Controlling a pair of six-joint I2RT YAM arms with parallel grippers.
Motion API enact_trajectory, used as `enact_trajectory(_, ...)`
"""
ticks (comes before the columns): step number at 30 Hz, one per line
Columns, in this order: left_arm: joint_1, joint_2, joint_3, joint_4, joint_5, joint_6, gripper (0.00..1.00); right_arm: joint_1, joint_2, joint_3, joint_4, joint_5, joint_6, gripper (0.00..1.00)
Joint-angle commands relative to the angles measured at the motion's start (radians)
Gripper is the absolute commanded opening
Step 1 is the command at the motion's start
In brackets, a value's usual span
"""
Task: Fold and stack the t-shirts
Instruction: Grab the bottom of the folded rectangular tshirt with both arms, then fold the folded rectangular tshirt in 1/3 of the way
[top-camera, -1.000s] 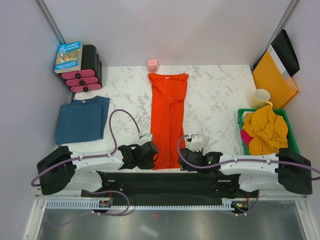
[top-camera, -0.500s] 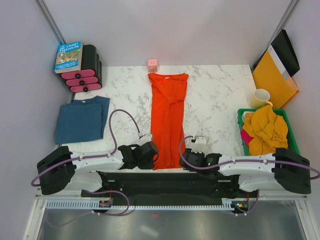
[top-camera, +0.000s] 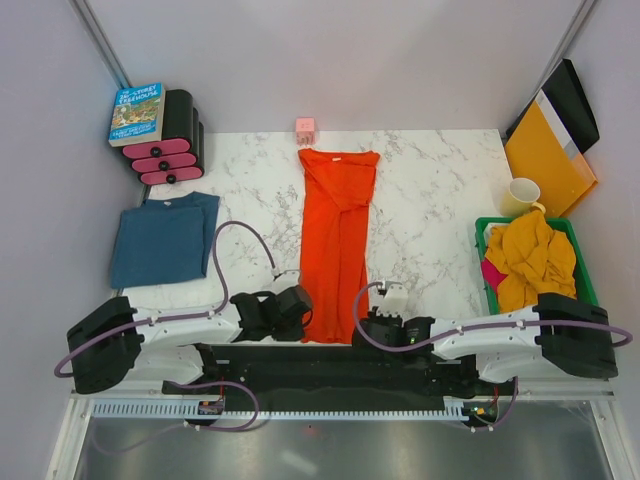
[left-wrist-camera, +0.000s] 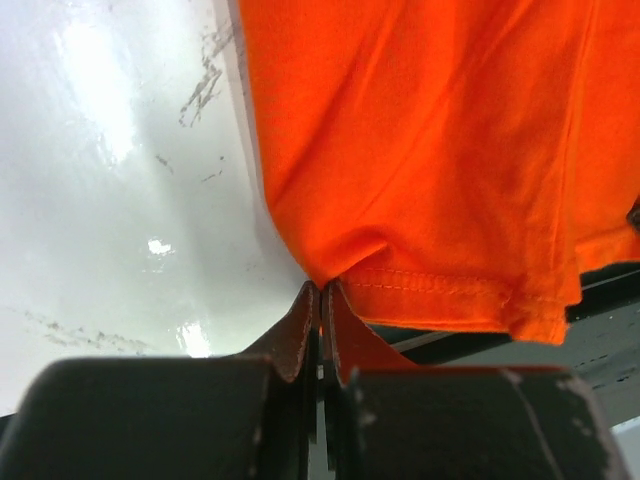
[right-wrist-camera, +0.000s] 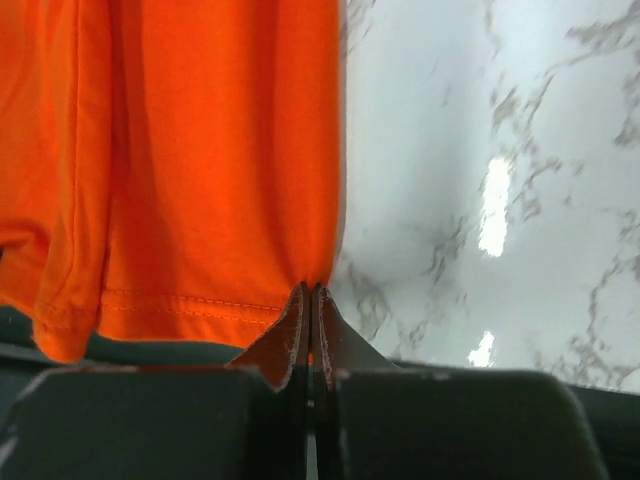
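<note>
Presently the orange-red t-shirt (top-camera: 337, 240) lies folded narrow, lengthwise down the middle of the bench (top-camera: 430, 200) — left claw (left-wrist-camera: 319, 303) clamped shut on its near-left hem corner, right claw (right-wrist-camera: 312, 300) clamped on its near-right hem corner.

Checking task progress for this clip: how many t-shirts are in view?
4. The orange-red t-shirt lies lengthwise mid-table; the teal t-shirt folded at left; the mustard-yellow t-shirt and pink t-shirt bunched in the green basket at right, which may hide more.
</note>
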Motion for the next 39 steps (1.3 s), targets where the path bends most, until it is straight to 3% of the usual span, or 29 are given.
enact_trajectory(1,-0.018,-0.059,-0.02,-0.052,-0.042,-0.045,0.02,0.137,0.032,-0.028,-0.169,-0.06,0.121,0.0)
enact_trajectory(8,-0.085,-0.247,-0.003,-0.127,-0.132,-0.073,0.02,0.326,0.018,0.113,-0.367,0.151,0.257,0.0)
enact_trajectory(14,-0.09,-0.352,0.029,-0.168,-0.189,-0.055,0.02,0.334,-0.029,0.166,-0.455,0.244,0.278,0.0)
enact_trajectory(21,-0.09,-0.318,0.083,-0.185,-0.214,-0.018,0.02,0.32,-0.06,0.252,-0.545,0.342,0.264,0.0)
enact_trajectory(26,-0.087,-0.26,0.156,-0.184,-0.269,0.028,0.02,0.217,-0.1,0.316,-0.556,0.386,0.17,0.0)
enact_trajectory(31,-0.069,-0.159,0.253,-0.182,-0.31,0.099,0.02,0.056,-0.092,0.377,-0.484,0.399,-0.041,0.0)
enact_trajectory(39,0.112,-0.041,0.319,-0.122,-0.261,0.226,0.02,-0.195,-0.02,0.433,-0.294,0.33,-0.334,0.0)
